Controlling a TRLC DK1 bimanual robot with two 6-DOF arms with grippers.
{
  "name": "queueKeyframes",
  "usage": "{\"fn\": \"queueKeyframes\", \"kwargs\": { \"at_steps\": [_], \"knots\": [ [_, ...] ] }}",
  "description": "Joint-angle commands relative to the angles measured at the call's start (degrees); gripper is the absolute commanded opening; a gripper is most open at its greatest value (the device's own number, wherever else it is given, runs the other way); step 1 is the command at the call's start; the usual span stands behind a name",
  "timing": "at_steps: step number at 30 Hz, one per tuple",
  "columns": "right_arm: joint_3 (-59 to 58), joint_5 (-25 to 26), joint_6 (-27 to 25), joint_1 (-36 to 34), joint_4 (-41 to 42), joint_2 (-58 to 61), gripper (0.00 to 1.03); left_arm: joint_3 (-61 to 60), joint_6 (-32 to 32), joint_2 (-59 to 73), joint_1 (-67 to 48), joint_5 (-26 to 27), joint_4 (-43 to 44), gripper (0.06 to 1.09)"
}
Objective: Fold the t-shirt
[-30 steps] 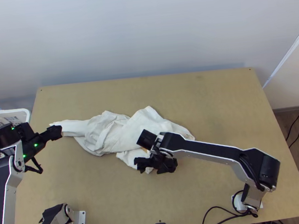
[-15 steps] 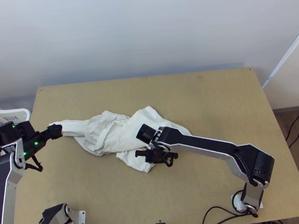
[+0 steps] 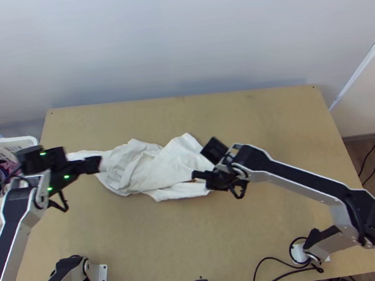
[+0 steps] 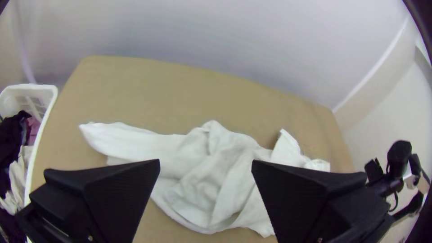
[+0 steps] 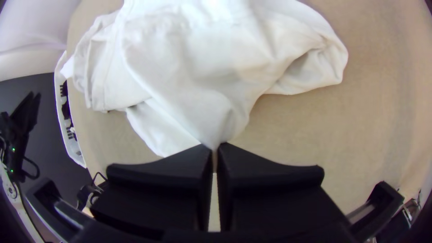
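Room to pass on tbl beyond shirt; R arm blocks nr R side, L arm nr L.

The table is evenly and softly lit. A faint shadow is cast on the wall just beyond its far edge. On the table, the T-shirt is partly bleached by glare; over it, the left gripper is blurred. In both wrist views, the table's edges are bent and the corners darkened.
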Motion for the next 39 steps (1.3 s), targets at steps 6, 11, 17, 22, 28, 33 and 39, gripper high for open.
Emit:
{"fn": "queueKeyframes", "kwargs": {
  "at_steps": [6, 11, 17, 22, 28, 33, 39],
  "knots": [
    [-6.37, 1.56, -1.63, -4.94, -0.84, -6.4, 0.03, 3.15, 4.84, 9.82, -14.4, -2.17, 3.64, 1.05],
    [-10.86, 2.88, -2.68, -8.63, -0.93, -11.15, 0.03, 10.97, 4.84, 19.57, -17.74, -2.52, 2.94, 1.05],
    [-15.69, 3.5, -4.0, -13.37, -1.54, -15.98, 0.03, 19.32, 4.4, 28.8, -23.81, -2.78, 2.76, 1.05],
    [-17.1, 4.46, -4.7, -14.78, -0.75, -17.47, 0.03, 26.7, 4.4, 37.06, -28.9, -2.69, 1.18, 1.05],
    [-17.54, 4.73, -4.88, -16.19, 0.57, -17.83, 0.03, 35.93, 4.58, 47.08, -32.86, -2.17, -0.93, 1.04],
    [-17.8, 4.82, -5.32, -17.15, 0.57, -18.7, 0.03, 42.08, 4.75, 54.29, -34.09, -2.08, -1.28, 1.03],
    [-19.47, 4.82, -5.32, -18.65, 0.57, -20.9, 0.03, 46.56, 5.19, 61.5, -34.35, -2.08, -2.07, 1.03]
  ]
}}
